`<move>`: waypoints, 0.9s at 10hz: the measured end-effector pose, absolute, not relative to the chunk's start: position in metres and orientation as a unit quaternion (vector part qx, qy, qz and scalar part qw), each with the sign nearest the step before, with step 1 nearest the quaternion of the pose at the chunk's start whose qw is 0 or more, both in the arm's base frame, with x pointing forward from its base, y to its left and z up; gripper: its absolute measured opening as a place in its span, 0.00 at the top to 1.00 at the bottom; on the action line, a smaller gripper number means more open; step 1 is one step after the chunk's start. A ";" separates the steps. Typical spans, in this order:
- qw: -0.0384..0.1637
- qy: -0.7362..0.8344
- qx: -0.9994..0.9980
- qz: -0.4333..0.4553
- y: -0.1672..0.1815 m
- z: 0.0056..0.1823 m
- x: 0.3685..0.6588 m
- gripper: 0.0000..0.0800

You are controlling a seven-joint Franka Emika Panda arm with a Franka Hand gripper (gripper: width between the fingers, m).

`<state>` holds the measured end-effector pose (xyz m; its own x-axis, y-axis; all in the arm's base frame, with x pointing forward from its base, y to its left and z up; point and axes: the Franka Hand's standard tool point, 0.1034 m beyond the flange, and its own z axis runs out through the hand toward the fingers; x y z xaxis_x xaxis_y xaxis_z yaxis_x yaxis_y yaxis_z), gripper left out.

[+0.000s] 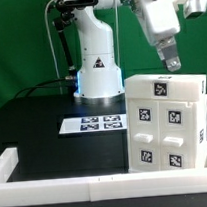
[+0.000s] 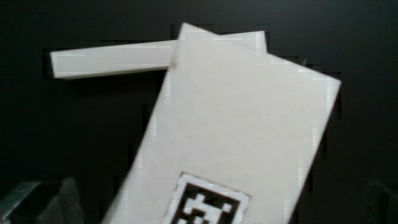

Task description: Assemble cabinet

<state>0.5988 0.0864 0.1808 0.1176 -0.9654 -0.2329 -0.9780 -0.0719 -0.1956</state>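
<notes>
Near rim point(image 1: 56, 167): low white edging along the near side of the black table point(image 1: 44, 136), turning back at the near corner on the exterior view's left

Cabinet body point(image 1: 168, 122): large white boxy block standing on the table at the near side, on the exterior view's right, just behind the rim; facing side divided into recessed panels, each with a square black-and-white tag; one more tag on the top surface

Cabinet in the wrist view point(image 2: 231, 130): long white face running diagonally across the picture, tilted; one black-and-white tag point(image 2: 210, 205) on its lower part, cut by the picture edge; narrow white bar point(image 2: 111, 62) projecting sideways from the upper end, whether joined or only lying behind cannot be told; black table around it

Marker board point(image 1: 93, 122): thin flat white sheet with tags, lying flat on the table near the middle, just to the exterior view's left of the cabinet body, farther back than the rim

Gripper point(image 1: 171, 62): hanging in the air above the far top edge of the cabinet body, tilted, apart from it; nothing seen between the fingers; width of opening not clear; dark finger shapes point(image 2: 63, 198) blurred at the wrist picture's edge

Robot base point(image 1: 96, 67): white pedestal at the far side, behind the marker board, blue light low on it

Backdrop point(image 1: 17, 47): green, behind the table
</notes>
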 end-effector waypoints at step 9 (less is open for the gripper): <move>0.135 0.239 -0.961 -0.028 0.081 0.185 0.604 0.00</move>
